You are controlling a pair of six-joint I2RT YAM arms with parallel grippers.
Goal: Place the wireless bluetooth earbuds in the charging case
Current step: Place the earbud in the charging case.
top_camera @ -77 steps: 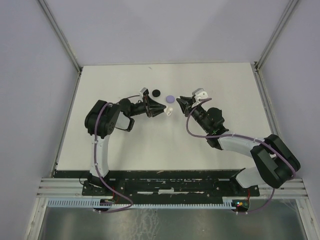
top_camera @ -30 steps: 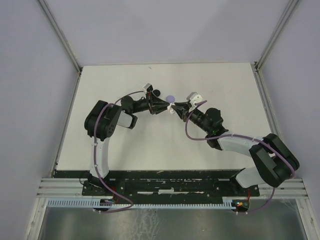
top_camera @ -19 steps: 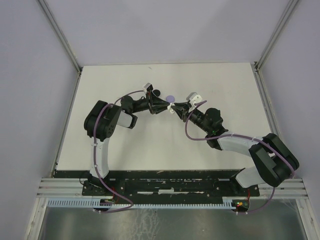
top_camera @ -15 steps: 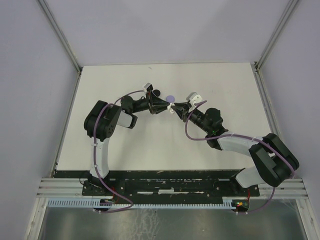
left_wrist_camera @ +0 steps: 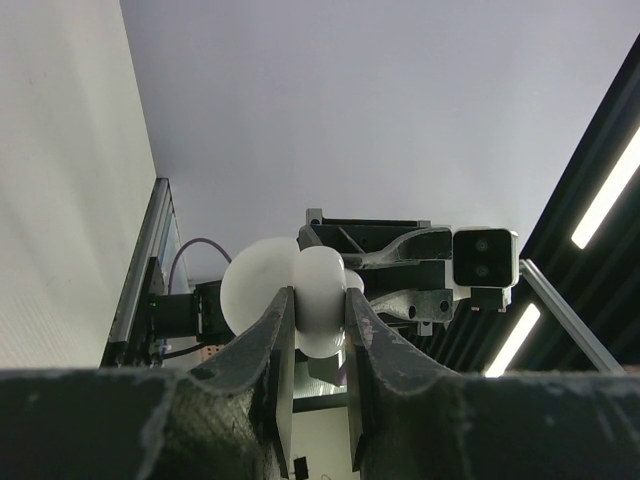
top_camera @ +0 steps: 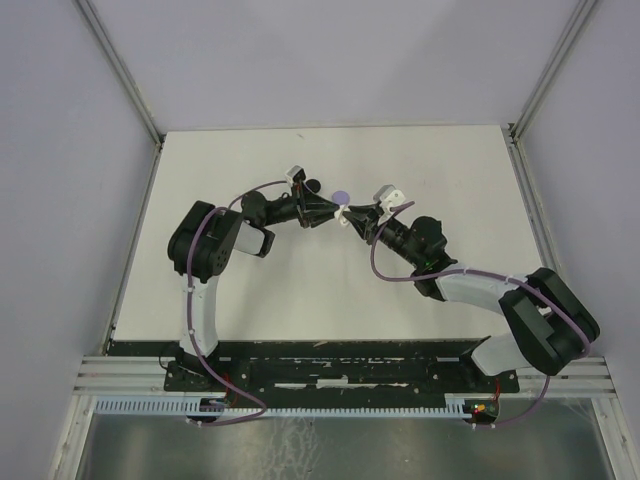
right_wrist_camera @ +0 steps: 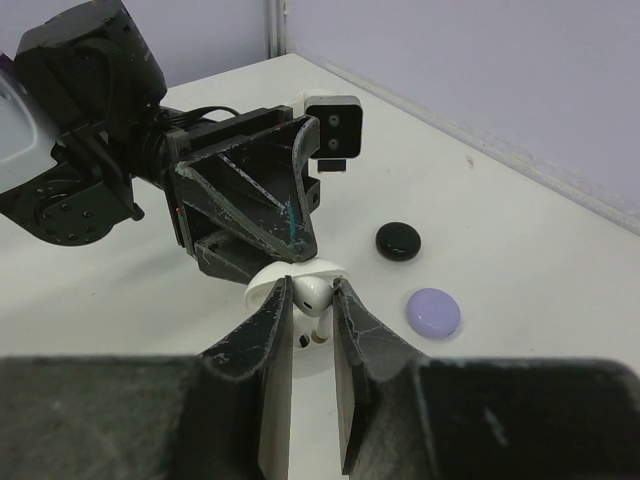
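Observation:
A white charging case [left_wrist_camera: 300,290] sits squeezed between the fingers of my left gripper [left_wrist_camera: 320,300], lid open. In the top view the left gripper [top_camera: 333,211] meets my right gripper [top_camera: 351,216] tip to tip over the middle of the table. The right gripper [right_wrist_camera: 312,290] is shut on a white earbud [right_wrist_camera: 313,291], stem pointing down into the case's open body [right_wrist_camera: 311,342], just in front of the lid [right_wrist_camera: 268,284]. The left gripper [right_wrist_camera: 262,200] holds the case from behind. Whether the stem touches the socket I cannot tell.
A black disc [right_wrist_camera: 398,241] and a lilac disc [right_wrist_camera: 433,311] lie on the white table [right_wrist_camera: 520,250] just beyond the grippers. In the top view the lilac disc [top_camera: 342,196] lies behind the tips and the black disc [top_camera: 314,184] peeks out behind the left wrist.
Since the earliest frame both grippers have closed the gap between them and now meet at the case. Over the last second nothing has visibly moved.

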